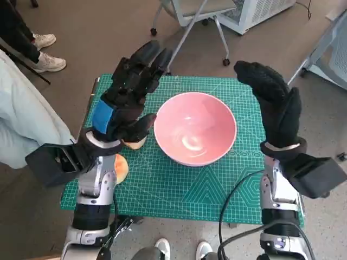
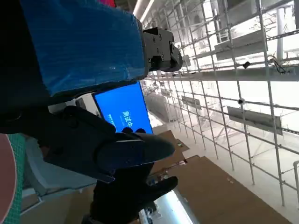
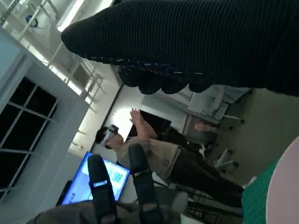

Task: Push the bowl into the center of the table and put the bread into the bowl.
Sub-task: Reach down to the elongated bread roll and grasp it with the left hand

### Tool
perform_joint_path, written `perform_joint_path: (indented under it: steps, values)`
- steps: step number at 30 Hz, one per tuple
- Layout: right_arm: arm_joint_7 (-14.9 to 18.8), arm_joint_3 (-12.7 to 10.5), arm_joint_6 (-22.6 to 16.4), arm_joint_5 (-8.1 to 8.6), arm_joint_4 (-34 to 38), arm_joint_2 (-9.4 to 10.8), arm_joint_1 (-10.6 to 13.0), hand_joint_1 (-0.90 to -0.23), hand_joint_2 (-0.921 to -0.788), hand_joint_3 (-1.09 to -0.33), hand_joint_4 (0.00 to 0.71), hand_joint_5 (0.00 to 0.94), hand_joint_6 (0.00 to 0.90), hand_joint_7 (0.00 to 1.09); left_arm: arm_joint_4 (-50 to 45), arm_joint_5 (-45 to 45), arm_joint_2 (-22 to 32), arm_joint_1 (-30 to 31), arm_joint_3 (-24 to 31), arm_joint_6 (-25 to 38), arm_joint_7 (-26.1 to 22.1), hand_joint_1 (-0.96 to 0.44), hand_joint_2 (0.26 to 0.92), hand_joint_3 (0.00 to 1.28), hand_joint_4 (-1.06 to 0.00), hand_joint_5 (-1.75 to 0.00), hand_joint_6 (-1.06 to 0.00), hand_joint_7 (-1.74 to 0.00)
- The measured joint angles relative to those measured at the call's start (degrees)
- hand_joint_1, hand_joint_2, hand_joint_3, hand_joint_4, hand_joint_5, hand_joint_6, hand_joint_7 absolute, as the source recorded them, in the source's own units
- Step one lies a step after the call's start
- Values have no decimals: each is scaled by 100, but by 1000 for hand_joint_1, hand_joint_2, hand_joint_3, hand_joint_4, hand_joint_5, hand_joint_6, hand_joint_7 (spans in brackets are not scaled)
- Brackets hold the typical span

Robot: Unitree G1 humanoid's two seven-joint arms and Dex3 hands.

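Forearms: both pale forearms rise from the lower edge of the head view, the nearest things to the camera.
Left hand: the left hand (image 1: 126,103), black with blue tape on its back, sits left of center with fingers spread toward the upper middle of the frame; it holds nothing, and its thumb lies just beside the bowl's left rim.
Right hand: the right hand (image 1: 275,105), in the knitted glove, stands at the right of the frame with fingers apart and empty, clear of the bowl.
Bowl: the pink bowl (image 1: 196,129) stands upright about mid-frame on the green mat (image 1: 179,189) covering the tabletop; it looks already near the center.
Bread: one pale piece of bread (image 1: 135,143) peeks out under the left hand, touching or almost touching the bowl's left side; a second rounded orange-tan piece (image 1: 121,168) shows at lower left beside the left forearm, partly hidden.
Step in hand: judged as the turn from pushing to picking up bread.
Risk: the left hand hides the bread from above, so a blind reach could nudge the bowl off center or knock bread toward the mat's left edge.
Bystander: shoes (image 1: 43,51) show at upper left.
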Motion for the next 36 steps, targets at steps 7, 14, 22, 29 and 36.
perform_joint_path:
  steps: [7, 14, 22, 29, 36]
  values:
    - [-25, 77, 5, -59, -8, -16, 4, -674, -921, -766, 200, 2, 96, 511, 0, -13, 2, 0, 8, 19, -54, -578, 921, 493, -119, -5, 1, -429]
    - [-33, 95, 5, -99, -9, -18, 4, -674, -921, -772, 200, 2, 88, 519, 0, -16, 9, 0, 22, 22, -98, -575, 921, 492, -119, -5, 1, -428]
    - [-46, 135, 22, -131, -21, -5, 4, -673, -921, -773, 200, 2, 82, 528, -43, 48, 154, 21, 62, 13, -112, -572, 921, 470, -124, -7, 1, -434]
    - [-68, 164, 72, -139, -100, -2, 5, -670, -921, -773, 200, 1, 76, 534, -17, 1175, 1118, 68, 281, -431, -51, -539, 903, 204, -166, -17, -16, -537]
    - [-83, 151, 130, -138, -229, -35, 37, -669, -921, -777, 199, 0, 69, 542, -8, 2514, 2591, 94, 455, -80, 64, -349, 779, 19, -225, -8, -171, -390]
